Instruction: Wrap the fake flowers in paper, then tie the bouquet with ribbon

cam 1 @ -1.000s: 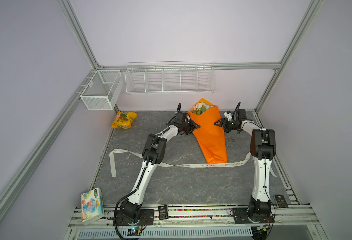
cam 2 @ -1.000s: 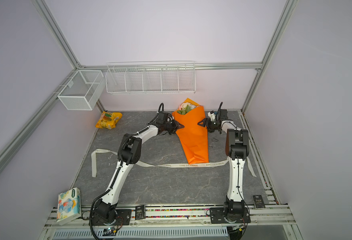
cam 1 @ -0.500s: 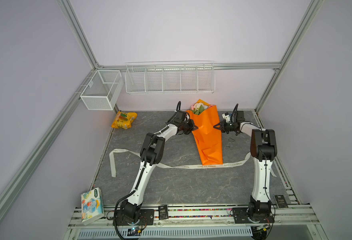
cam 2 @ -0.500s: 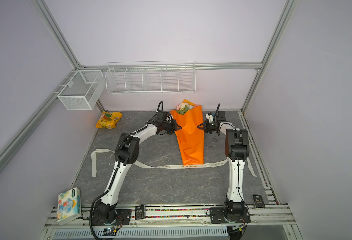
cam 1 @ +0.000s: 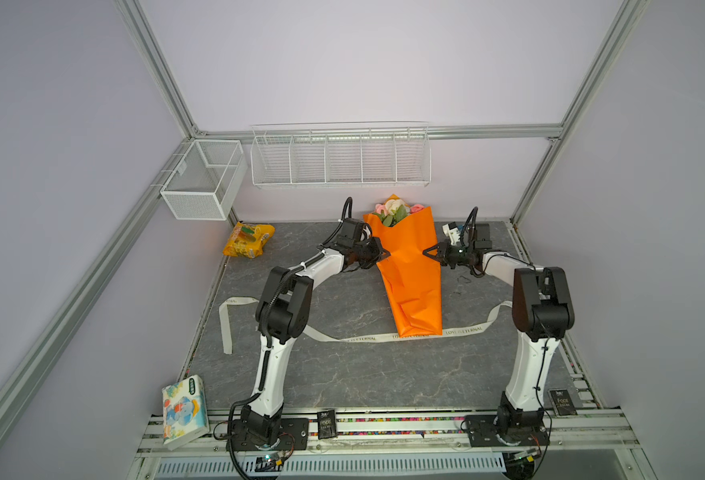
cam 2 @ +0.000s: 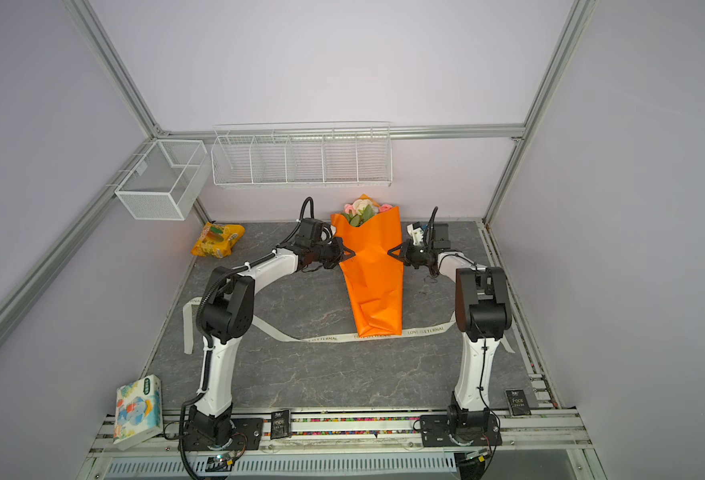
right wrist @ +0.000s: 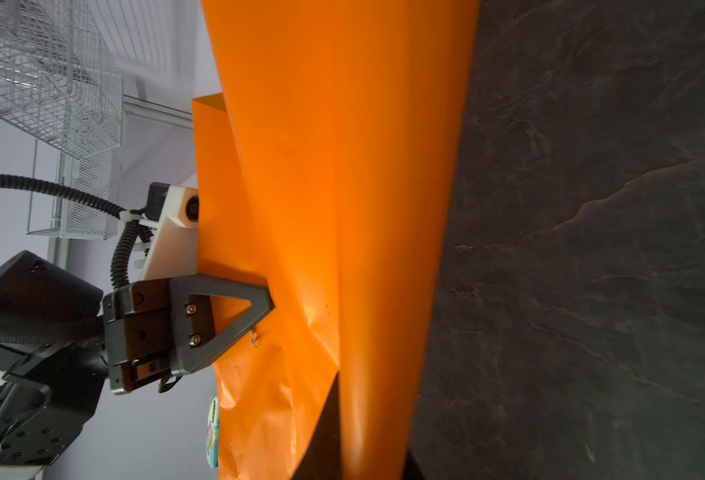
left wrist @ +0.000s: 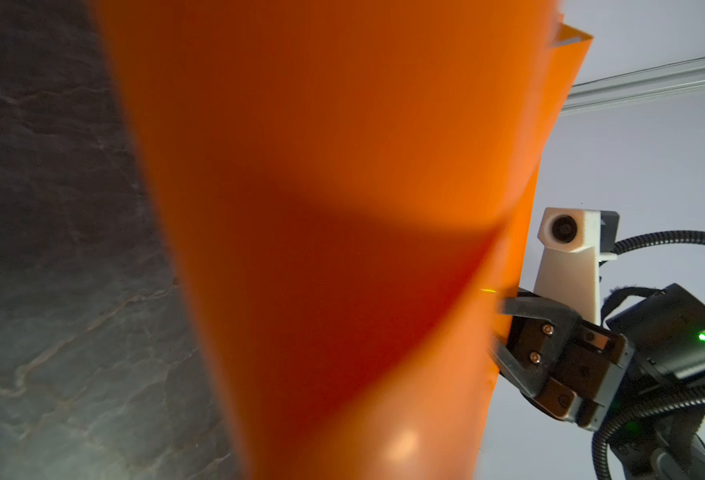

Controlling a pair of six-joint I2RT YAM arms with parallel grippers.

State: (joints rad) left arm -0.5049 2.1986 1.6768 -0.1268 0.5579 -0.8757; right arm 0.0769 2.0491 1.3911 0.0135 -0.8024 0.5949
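Observation:
The bouquet of fake flowers (cam 1: 413, 266) is held up over the dark table in both top views, pink and cream blooms (cam 2: 361, 208) at the far end of its orange paper wrap. My left gripper (cam 1: 384, 254) is shut on the wrap's left edge, and my right gripper (cam 1: 427, 251) is shut on its right edge. The wrap (left wrist: 342, 208) fills the left wrist view and hides that gripper's own jaws; the right gripper (left wrist: 500, 328) shows at the paper's edge. In the right wrist view the left gripper (right wrist: 268, 300) bites the wrap (right wrist: 363, 208). A white printed ribbon (cam 1: 367, 338) runs under the wrap's near end.
A yellow snack packet (cam 1: 249, 240) lies at the back left. Two wire baskets (cam 1: 201, 183) (cam 1: 340, 158) hang on the walls. A tissue pack (cam 1: 184, 411) sits at the front left rail. Black cards (cam 1: 561, 402) (cam 1: 326, 424) rest along the front edge.
Both grippers have shut on the wrap's side edges and moved up. The wrap has kept its cone shape.

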